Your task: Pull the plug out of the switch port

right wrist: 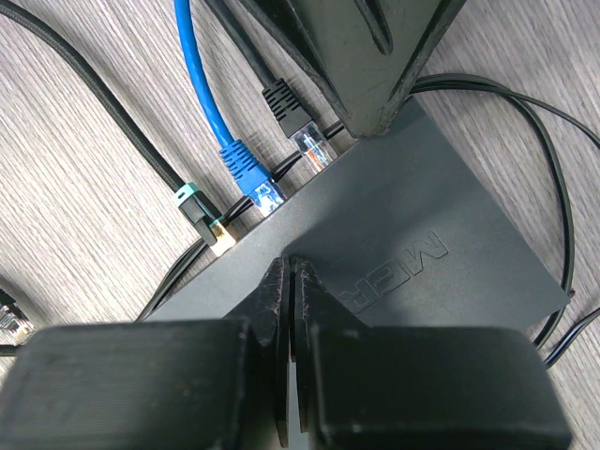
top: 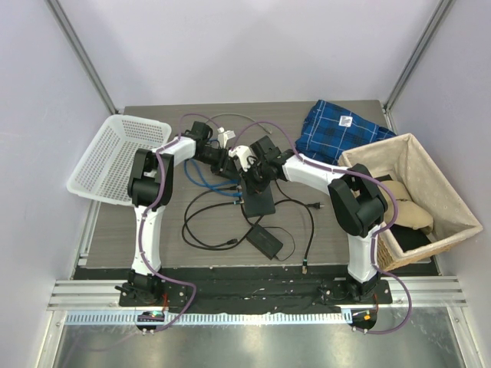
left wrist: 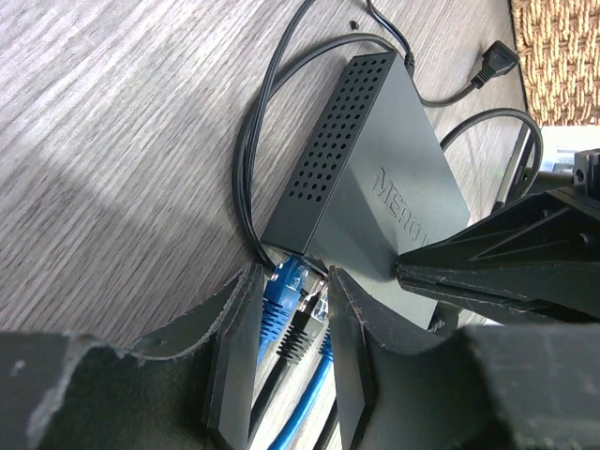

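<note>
Left gripper (left wrist: 295, 281): spread, one finger on each side of the blue-booted plug by the corner, at the box's narrow edge.
Right gripper (right wrist: 290, 267): pressed together, tips down on the top face of the flat dark grey rectangular box (right wrist: 412, 197).
Switch port: on that narrow edge, hidden behind the plug's tip; cannot tell how deep the tip sits.
Neighbours: black-booted plug, another blue-booted plug (right wrist: 246, 167) and teal-clipped plug (right wrist: 195, 208) just beside, on the same edge.
Table (left wrist: 112, 141): grey wood-grain, carrying the box.
</note>
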